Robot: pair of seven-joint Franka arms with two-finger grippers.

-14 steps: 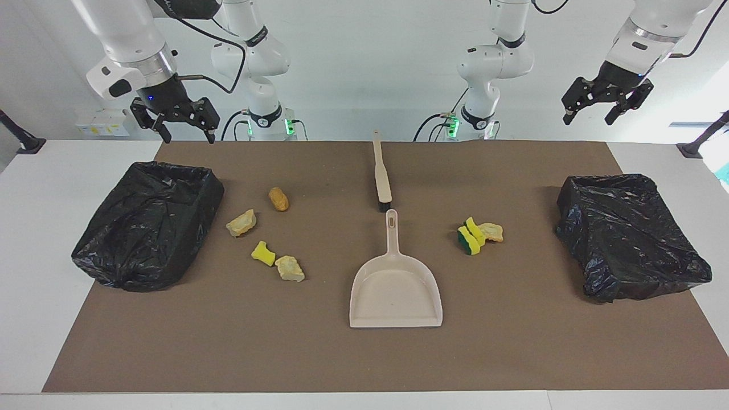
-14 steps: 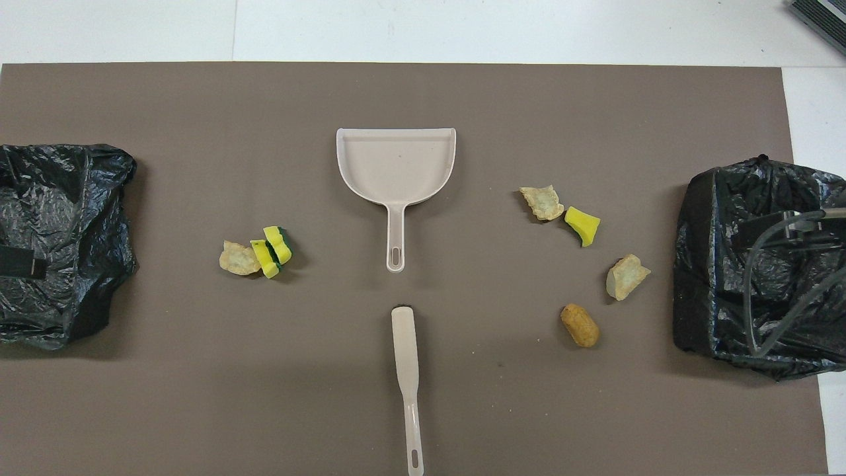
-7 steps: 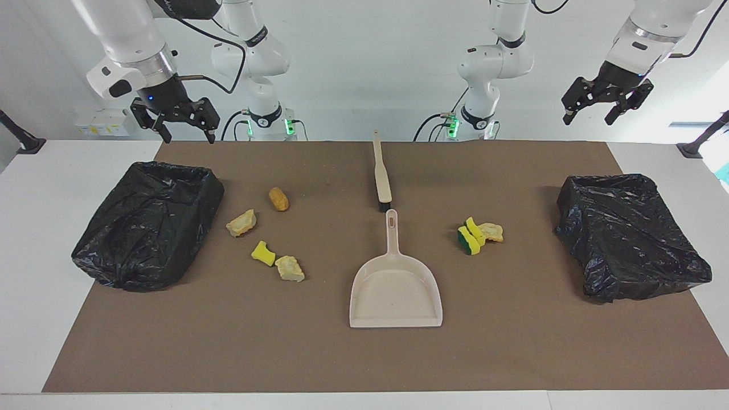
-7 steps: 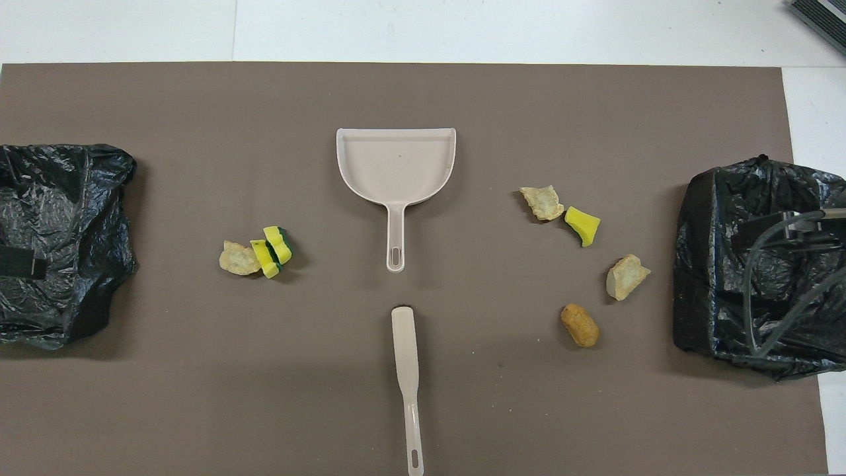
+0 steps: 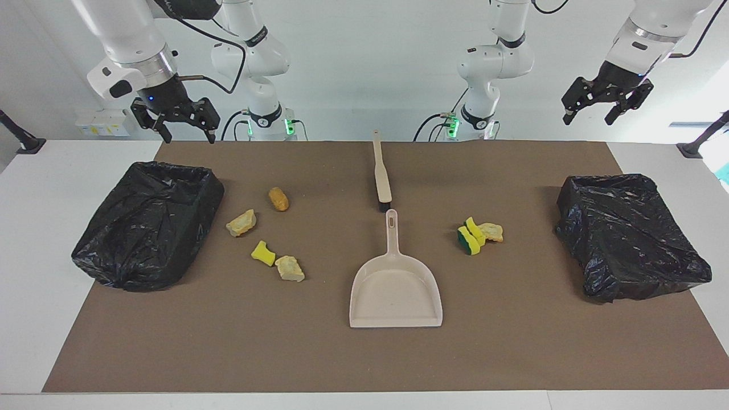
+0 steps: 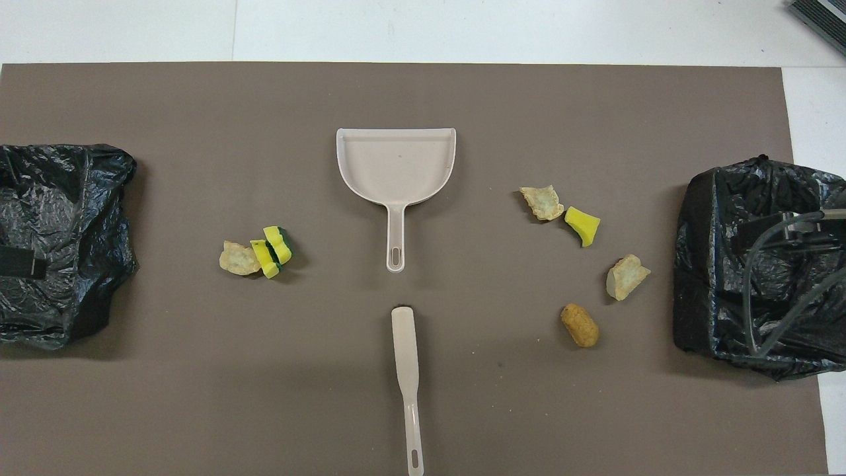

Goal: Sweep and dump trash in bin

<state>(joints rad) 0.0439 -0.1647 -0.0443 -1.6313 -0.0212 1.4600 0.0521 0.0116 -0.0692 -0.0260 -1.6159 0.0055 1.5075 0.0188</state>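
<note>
Fingers spread and empty, the right end effector (image 5: 183, 122) hangs above the bin (image 5: 149, 223) at its end, and the left end effector (image 5: 605, 102) does likewise over the other bin (image 5: 629, 234). Nothing's started: next move is grasping the brush (image 5: 380, 172) and dustpan (image 5: 395, 282) mid-surface. Trash (image 5: 263, 253) lies scattered nearby. Nothing has shifted since the earlier frame.

right gripper (image 5: 183, 132) | stayed still (no shift) above bin (image 5: 149, 223)
</note>
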